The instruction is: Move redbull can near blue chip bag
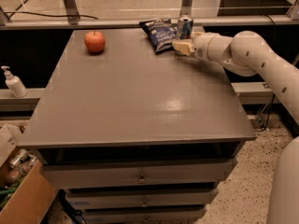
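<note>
The redbull can stands upright at the far edge of the grey table, just right of the blue chip bag, which lies flat with white lettering. The can and the bag are close together, almost touching. My gripper is at the lower part of the can, on its near side, and hides the can's base. The white arm reaches in from the right.
A red apple sits at the table's far left. Drawers are under the tabletop. A soap dispenser stands on a ledge at the left. A cardboard box is on the floor at the lower left.
</note>
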`<state>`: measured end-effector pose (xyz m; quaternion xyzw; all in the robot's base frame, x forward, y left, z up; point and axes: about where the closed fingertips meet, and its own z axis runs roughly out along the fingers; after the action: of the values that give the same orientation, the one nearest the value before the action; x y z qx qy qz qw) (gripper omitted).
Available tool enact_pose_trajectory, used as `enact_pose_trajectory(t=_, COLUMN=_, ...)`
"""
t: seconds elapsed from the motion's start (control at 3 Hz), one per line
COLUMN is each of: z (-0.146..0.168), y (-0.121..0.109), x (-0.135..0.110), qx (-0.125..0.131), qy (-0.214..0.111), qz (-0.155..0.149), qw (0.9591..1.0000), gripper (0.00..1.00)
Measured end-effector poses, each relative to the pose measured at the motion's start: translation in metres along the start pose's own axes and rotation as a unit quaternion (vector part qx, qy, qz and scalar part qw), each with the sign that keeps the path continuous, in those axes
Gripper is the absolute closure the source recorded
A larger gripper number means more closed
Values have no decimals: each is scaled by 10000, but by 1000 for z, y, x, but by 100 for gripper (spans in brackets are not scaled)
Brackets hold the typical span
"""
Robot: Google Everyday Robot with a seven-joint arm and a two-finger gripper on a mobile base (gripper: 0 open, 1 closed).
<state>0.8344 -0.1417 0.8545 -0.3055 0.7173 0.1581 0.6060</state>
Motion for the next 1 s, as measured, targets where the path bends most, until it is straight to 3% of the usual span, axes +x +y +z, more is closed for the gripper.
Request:
enact_pose_trajectory(t=0.33, z=-7, y=3, x=5, qx=-57, qy=-15, qz=69, qw=10000, gripper=0)
enact_pose_trajectory(t=1.0, z=-42, y=14, x=-5, qx=-304, qy=-331, qz=58, qw=9990, gripper=0)
